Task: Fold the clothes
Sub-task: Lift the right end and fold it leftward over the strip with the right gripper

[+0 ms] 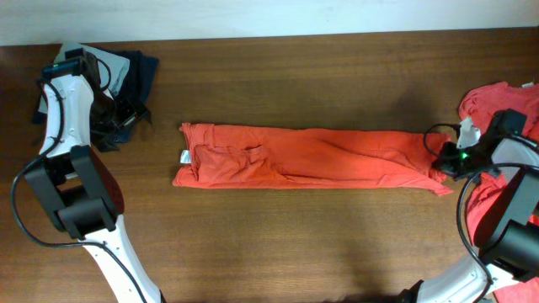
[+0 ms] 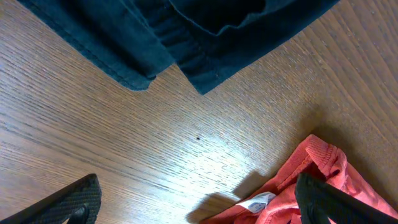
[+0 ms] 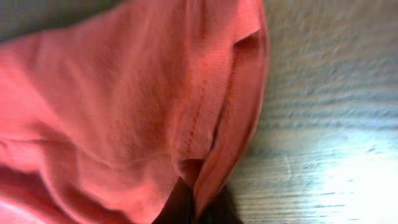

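A robotics lab bench is suggested: a left arm (image 1: 63, 114) and a right arm (image 1: 515, 210), white and black, are mounted at a plain wooden table (image 1: 337, 76).

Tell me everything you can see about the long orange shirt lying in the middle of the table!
The orange-red cotton-looking T-shirt is folded into a long, narrow, wrinkled strip lying flat across the brown wooden table. In the overhead view, a small white neck label shows at its left end. At its right end the right gripper is shut on the cloth, pinching a stitched edge.
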